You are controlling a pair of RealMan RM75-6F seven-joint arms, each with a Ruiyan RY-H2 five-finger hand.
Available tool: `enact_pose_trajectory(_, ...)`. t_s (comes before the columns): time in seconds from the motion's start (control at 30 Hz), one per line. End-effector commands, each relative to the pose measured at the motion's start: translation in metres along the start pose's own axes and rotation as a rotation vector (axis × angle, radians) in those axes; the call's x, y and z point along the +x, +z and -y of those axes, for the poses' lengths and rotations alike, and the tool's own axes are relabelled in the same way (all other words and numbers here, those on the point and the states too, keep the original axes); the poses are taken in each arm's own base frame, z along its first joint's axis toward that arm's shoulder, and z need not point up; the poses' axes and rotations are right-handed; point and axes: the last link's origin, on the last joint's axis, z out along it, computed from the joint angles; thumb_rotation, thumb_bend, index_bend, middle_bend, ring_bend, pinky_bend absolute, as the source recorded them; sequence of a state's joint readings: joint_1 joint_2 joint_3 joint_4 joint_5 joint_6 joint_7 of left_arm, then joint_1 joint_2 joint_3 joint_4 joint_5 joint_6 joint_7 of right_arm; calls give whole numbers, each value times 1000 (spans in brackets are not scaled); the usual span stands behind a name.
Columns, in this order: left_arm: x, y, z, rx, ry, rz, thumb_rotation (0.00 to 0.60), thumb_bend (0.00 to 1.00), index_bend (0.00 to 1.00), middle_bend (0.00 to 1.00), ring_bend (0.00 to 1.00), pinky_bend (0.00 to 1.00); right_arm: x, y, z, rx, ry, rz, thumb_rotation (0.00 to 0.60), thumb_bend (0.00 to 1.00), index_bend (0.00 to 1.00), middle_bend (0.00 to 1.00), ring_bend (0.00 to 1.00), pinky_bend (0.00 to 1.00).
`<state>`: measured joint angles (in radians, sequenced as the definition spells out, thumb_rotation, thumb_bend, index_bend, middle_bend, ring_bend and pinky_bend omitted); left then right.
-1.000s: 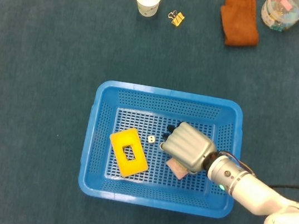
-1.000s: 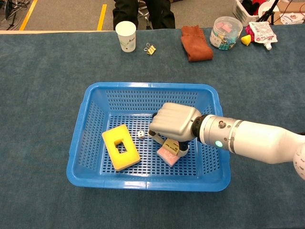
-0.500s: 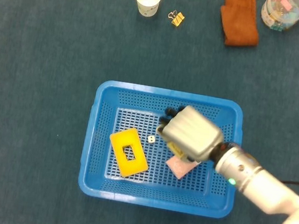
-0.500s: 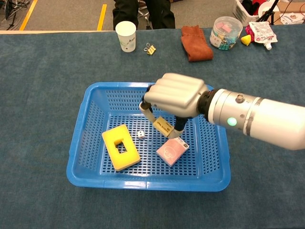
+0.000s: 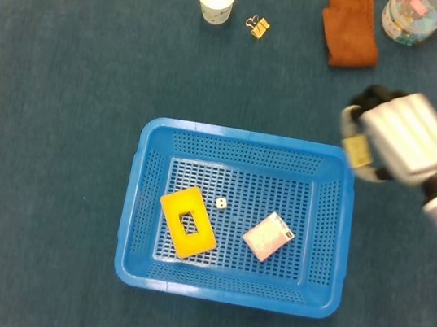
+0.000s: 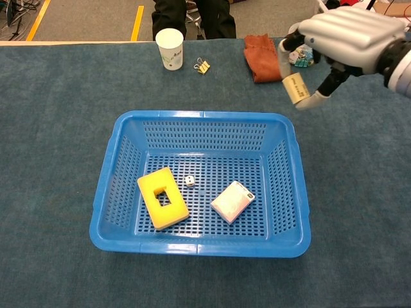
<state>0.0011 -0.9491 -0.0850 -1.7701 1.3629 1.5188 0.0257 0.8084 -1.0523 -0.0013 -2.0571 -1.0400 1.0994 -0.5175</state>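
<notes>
Since a second ago your right hand (image 6: pixel 347 42) has lifted out of the blue basket (image 6: pixel 106 192) and swung right and away, carrying a small tan block (image 6: pixel 295 88) pinched between thumb and fingers. Near side first: yellow sponge (image 6: pixel 162 197), die (image 6: pixel 190 181) and pink card pack (image 6: pixel 232 201) lie in the basket, apart from one another. Block hangs above bare counter (image 5: pixel 68 67) just past the basket's far right corner. Grip looks slim, so keep the pinch firm and travel level and slowly. Farther off: brown cloth (image 6: pixel 262 58), paper cup (image 6: pixel 169 47). Left hand not seen.
</notes>
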Motion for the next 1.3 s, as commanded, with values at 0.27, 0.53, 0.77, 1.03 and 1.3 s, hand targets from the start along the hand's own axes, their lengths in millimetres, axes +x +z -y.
enact_pose_trajectory(0.27, -2, 1, -4, -24, -1, 19, 600, 230, 324, 323, 232, 239, -27, 1, -49, -162, -13, 71, 600, 99, 534, 418, 273, 453)
enact_pose_trajectory(0.53, -2, -2, -4, -22, 1, 28, 600, 230, 324, 323, 232, 239, -51, 15, -54, -182, -46, 139, 600, 100, 528, 406, 274, 453)
enact_pose_trajectory(0.77, -2, -2, -4, -23, 2, 24, 600, 230, 323, 323, 232, 239, -65, 24, -58, -198, -83, 212, 600, 101, 227, 309, 211, 427)
enact_pose_trajectory(1.03, -3, 0, -6, -25, 3, 23, 600, 230, 323, 323, 232, 239, -55, 23, -48, -166, -35, 206, 600, 101, 84, 244, 160, 386)
enact_pose_trajectory(1.3, -2, 1, -10, -32, 3, 16, 600, 230, 323, 322, 232, 239, -7, 7, 1, 81, 26, 39, 600, 101, 361, 372, 250, 443)
